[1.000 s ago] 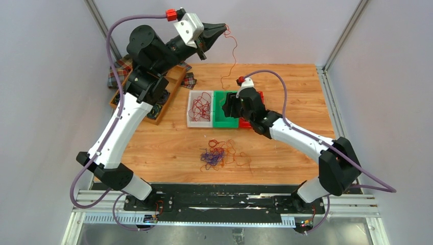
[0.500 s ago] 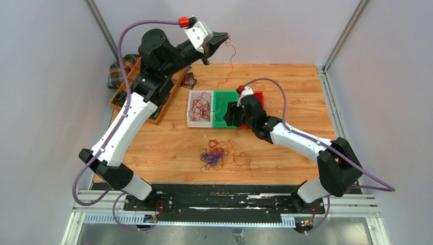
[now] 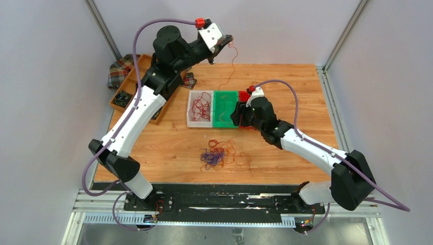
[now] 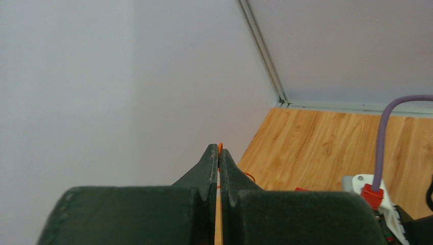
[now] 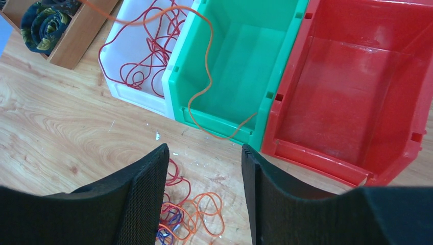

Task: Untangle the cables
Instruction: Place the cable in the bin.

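An orange wire (image 5: 210, 56), judged limp and light, is pinched by the clenched left gripper (image 4: 219, 153), the right gripper (image 5: 204, 153) spread empty; the clump (image 3: 217, 155) is best grasped at loose outer loops

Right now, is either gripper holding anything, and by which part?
The left gripper pinches an orange wire near one end; the rest hangs down to the green bin. The right gripper is open and holds nothing.
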You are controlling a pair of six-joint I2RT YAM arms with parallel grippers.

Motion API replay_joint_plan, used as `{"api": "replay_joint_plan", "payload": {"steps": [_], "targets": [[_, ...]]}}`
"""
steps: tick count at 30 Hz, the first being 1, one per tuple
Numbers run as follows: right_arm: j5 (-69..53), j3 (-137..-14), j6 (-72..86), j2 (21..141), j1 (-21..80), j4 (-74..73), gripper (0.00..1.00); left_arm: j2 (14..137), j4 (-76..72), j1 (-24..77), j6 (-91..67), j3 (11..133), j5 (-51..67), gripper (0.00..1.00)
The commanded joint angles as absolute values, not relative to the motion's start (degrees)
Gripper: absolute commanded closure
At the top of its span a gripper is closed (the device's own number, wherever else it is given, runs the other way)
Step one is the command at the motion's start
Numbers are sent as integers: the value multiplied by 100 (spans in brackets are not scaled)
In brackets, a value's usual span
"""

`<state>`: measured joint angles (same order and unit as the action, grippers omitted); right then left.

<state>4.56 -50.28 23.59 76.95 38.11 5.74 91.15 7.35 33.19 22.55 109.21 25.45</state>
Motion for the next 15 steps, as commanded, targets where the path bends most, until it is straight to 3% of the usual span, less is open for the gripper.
{"api": "replay_joint_plan", "payload": {"steps": [1,8,15], "targets": [[554,-4883,2398,7518,3688,556,45,9335,660,3366,2567,11395,2236,100],[506,-4988,2671,7464,3682,503,42,9706,1039,3393,2916,11901,2102,100],[625,-4584,2578,7222,3670,453,39,9625,1320,3428,2785,11294,2127,100]]}}
